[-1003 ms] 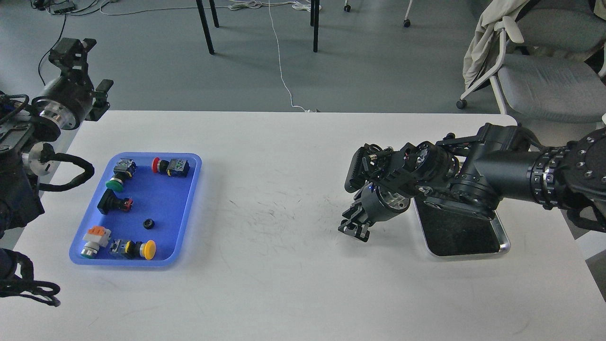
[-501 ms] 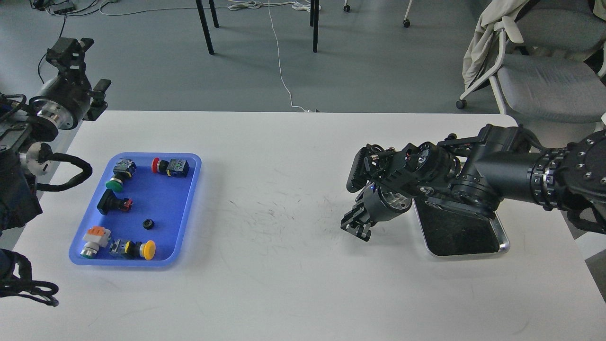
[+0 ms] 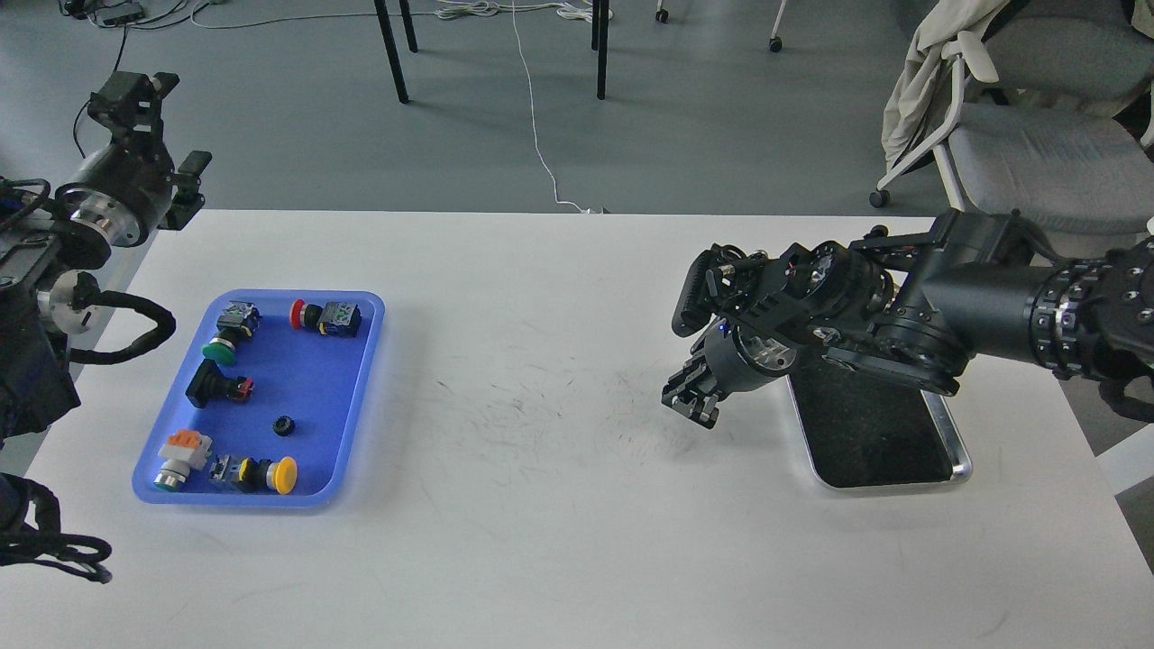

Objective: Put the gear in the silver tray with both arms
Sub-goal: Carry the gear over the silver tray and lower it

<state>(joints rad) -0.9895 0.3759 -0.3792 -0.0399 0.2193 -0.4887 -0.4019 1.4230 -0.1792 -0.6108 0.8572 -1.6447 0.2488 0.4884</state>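
The gear [image 3: 285, 425], small and black, lies in the blue tray [image 3: 361, 397] among switches, untouched. The silver tray [image 3: 963, 464] waits far right, half under the right arm, whose gripper [image 3: 692, 398] hangs just left of it, spread unclear. The left gripper [image 3: 135, 99] is parked up off the table's far corner, jaws unreadable.

A single head view looks forward and steeply down from above the near edge of a white table [image 3: 541, 541]. It stands back enough to take in most of the tabletop, a blue tray [image 3: 352, 397] at left and the silver tray [image 3: 956, 455] at right. Beyond the far edge it takes in grey floor and what seems an office chair [image 3: 1037, 153], cut by the frame.
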